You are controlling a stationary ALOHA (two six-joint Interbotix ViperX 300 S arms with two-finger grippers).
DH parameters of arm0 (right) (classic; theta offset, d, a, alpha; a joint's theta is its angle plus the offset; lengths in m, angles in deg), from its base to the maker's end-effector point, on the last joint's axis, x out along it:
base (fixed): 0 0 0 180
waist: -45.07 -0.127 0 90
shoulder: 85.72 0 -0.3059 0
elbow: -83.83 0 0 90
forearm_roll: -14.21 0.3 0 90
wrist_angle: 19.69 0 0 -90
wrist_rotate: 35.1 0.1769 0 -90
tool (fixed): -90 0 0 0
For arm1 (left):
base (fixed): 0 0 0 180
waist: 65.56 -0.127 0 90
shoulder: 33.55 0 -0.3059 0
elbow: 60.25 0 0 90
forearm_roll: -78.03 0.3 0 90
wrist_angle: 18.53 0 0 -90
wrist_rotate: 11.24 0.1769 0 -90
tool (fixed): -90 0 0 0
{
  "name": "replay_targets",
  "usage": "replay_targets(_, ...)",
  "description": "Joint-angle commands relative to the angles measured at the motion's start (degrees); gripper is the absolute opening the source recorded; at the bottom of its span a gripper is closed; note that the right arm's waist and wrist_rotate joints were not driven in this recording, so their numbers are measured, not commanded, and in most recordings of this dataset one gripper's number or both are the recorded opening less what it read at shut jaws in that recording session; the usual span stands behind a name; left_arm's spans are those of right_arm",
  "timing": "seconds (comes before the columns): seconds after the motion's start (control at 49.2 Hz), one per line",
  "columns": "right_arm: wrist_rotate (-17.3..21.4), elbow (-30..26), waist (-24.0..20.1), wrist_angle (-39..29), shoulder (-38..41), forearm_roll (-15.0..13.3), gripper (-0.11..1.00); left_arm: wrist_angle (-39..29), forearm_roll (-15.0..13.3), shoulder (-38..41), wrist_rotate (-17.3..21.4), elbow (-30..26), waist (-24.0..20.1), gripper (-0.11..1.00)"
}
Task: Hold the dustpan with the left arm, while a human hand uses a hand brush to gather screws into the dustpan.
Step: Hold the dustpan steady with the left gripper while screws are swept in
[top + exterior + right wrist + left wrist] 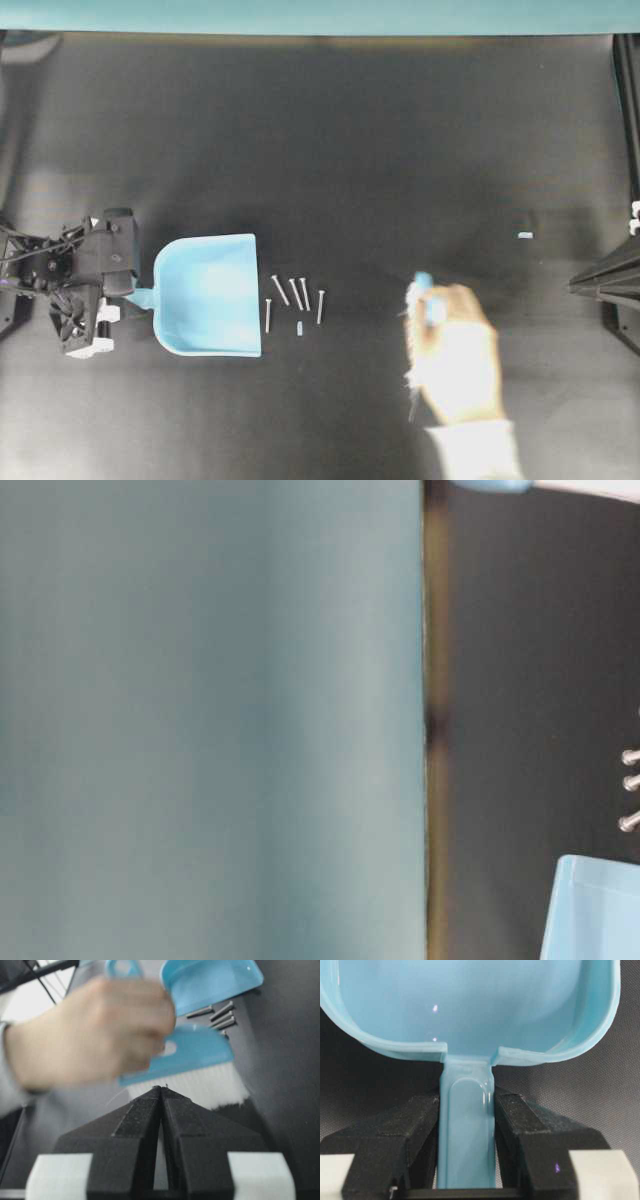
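Observation:
The light blue dustpan [210, 295] lies flat on the black table, its mouth facing right. My left gripper [128, 296] is shut on its short handle [467, 1130], a black pad pressed against each side. Several grey screws [295, 293] lie just right of the pan's mouth, with a small pale stub [299, 327] beside them. Further right, the human hand [455, 355] with a white cuff holds the hand brush [190, 1055], bristles down, apart from the screws. My right gripper [161, 1088] is shut and empty, well to the right of the brush.
The right arm [605, 275] sits at the table's right edge. A pale tape speck [525, 236] lies on the black mat at the right. A teal wall [210, 720] runs along the table's far edge. The dustpan's corner [600, 910] shows in the table-level view.

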Motion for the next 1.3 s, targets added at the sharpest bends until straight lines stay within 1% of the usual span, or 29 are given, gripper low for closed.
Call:
replay_targets(0.0,0.0,-0.3,0.0,0.2,0.4,0.1,0.0,0.6,0.2,0.0,-0.3,-0.8,-0.2,0.29)
replay_targets(0.549,0.0,-0.3,0.0,0.2,0.4,0.1,0.0,0.0,0.1,0.2,0.2,-1.1,-0.2,0.29)
replay_targets(0.853,0.0,-0.3,0.0,0.2,0.4,0.1,0.0,2.4,0.2,0.3,-0.7,-0.4,-0.2,0.29)
replay_targets(0.935,0.0,-0.3,0.0,0.2,0.4,0.1,0.0,4.8,0.2,0.7,-0.8,-0.6,-0.2,0.29)
replay_targets(1.118,-0.1,-0.3,0.0,0.2,0.4,0.1,0.0,13.9,0.2,2.0,-1.6,0.0,-0.4,0.29)
replay_targets(1.179,-0.1,-0.3,0.0,0.2,0.4,0.1,0.0,17.8,0.2,2.4,-1.8,0.9,-0.5,0.29)
replay_targets(1.28,-0.1,-0.3,0.0,0.2,0.4,0.1,0.0,26.4,0.2,2.9,-1.8,2.8,-1.1,0.29)
